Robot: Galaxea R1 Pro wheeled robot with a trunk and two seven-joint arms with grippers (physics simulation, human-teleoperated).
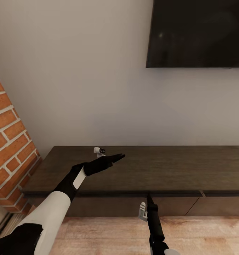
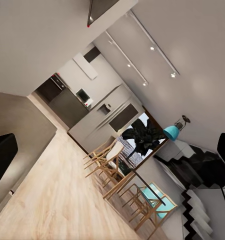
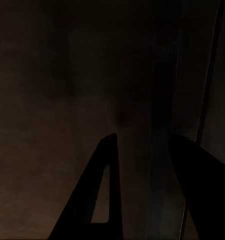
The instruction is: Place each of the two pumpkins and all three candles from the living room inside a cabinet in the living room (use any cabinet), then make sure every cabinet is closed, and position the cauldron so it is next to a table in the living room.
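Right pincer (image 1: 148, 196), narrowly parted and empty, noses the dark wood cabinet (image 1: 140, 170): stiff, heavy, handleless drawers, best hooked under the top lip. Left pincer (image 1: 117, 156) hovers above; it is wide open.

The cabinet (image 1: 151, 170) top lies bare across mid-frame — free passage right of the left gripper (image 1: 115, 157). A brick column (image 1: 9, 141) hems the left edge; the dark screen (image 1: 197, 32) overhangs upper right.

left gripper (image 1: 114, 157) hovers over the cabinet (image 1: 169, 170) top, fingers wide apart. right gripper (image 1: 148, 197) tip at the drawer-front top edge, state unclear. tv (image 1: 197, 33) on wall above, brick wall (image 1: 9, 148) beyond the left gripper.
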